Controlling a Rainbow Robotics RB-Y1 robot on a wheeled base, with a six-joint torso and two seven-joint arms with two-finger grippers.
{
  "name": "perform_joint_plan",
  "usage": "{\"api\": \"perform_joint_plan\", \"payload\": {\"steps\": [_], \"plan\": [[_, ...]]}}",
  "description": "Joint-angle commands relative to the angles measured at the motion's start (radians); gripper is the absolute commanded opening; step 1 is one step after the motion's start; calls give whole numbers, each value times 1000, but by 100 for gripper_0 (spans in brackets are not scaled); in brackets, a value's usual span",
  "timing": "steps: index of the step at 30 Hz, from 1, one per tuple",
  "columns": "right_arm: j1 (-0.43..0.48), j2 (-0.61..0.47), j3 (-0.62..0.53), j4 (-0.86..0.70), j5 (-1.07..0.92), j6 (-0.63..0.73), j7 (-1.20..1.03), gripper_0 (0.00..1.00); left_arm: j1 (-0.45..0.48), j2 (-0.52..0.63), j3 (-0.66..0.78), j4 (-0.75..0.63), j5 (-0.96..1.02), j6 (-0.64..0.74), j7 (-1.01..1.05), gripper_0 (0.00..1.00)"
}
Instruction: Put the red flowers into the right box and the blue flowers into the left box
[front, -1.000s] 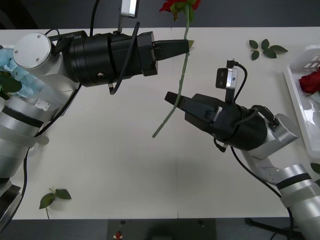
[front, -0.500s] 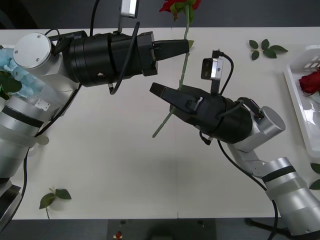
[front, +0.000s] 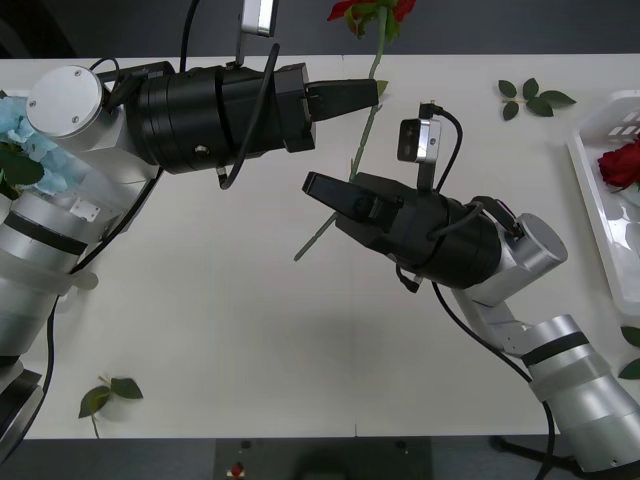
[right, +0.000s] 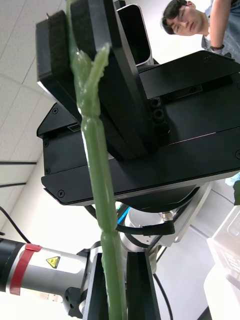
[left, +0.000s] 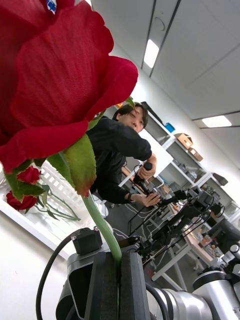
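Note:
One of the red flowers (front: 362, 140), a rose with its bloom (left: 50, 85) at the far table edge, hangs above the table's middle on a slanted stem. My left gripper (front: 372, 92) is shut on the stem just below the bloom. My right gripper (front: 325, 188) is shut on the same stem (right: 95, 165) lower down, a short way under the left fingers (right: 55, 55). Another red rose (front: 622, 165) lies in the right box (front: 596, 205). The blue flowers (front: 14, 125) show at the far left edge behind my left arm; the left box is hidden.
Loose green leaf sprigs lie at the back right (front: 530, 98), the front left (front: 108, 392) and the right edge (front: 630, 338). A person stands beyond the table in the wrist views. Bare tabletop (front: 230, 300) stretches under both arms.
My right gripper came in leftward and upward from the right and shut on the stem. The stem's lower end swung slightly up and left, and the bloom shifted a little.

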Motion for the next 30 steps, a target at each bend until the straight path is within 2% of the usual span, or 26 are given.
{"api": "perform_joint_plan", "payload": {"steps": [1, 2, 3, 4, 5, 6, 23, 30], "plan": [[-22, 8, 5, -34, -8, -18, -6, 0, -6, 5, 6, -31, 10, 4, -25, 0], [-22, 10, 5, -34, -8, -19, -6, 0, -6, 5, 6, -31, 10, 4, -25, 0], [-24, 10, 5, -34, -8, -21, -8, 0, -6, 5, 6, -31, 10, 4, -25, 5], [-24, 8, 7, -34, -8, -22, -8, 0, -6, 5, 6, -31, 10, 4, -25, 28], [-24, 8, 7, -34, -8, -25, -8, 0, -6, 5, 6, -31, 10, 4, -25, 90], [-24, 10, 5, -34, -8, -27, -9, 0, -6, 5, 6, -31, 10, 4, -25, 100], [-25, 7, -2, -34, -8, -37, -9, 0, -6, 5, 6, -31, 10, 4, -25, 100], [-25, -28, -7, -34, -8, -50, -15, 0, -6, 5, 6, -31, 10, 4, -25, 100]]}}
